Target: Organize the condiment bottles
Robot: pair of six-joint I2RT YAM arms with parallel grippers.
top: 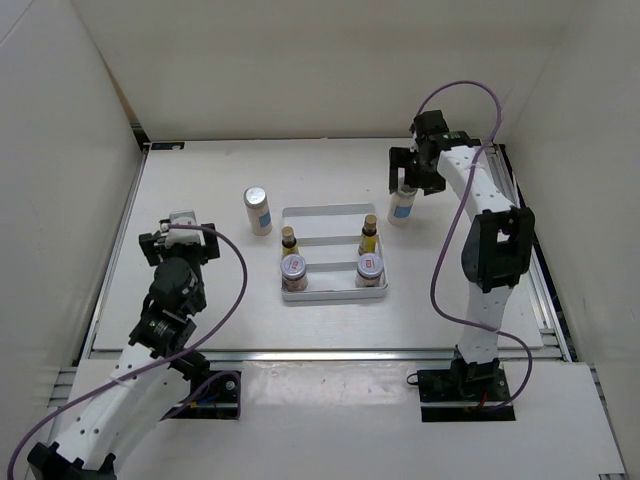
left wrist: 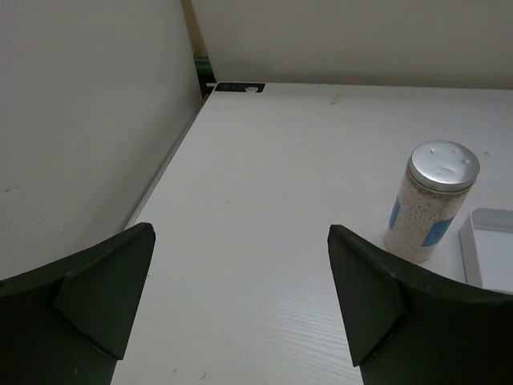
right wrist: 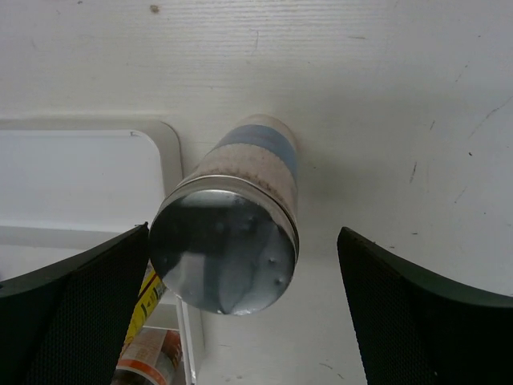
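Left fingers hang spread and empty over the bench. Within the tray, two squat jars occupy the near row and two amber bottles the row behind: four of six judged placed. Outstanding: one white bottle beside the tray's left edge, and a second white bottle off its far right corner, straddled by the right fingers, spread and not gripping.
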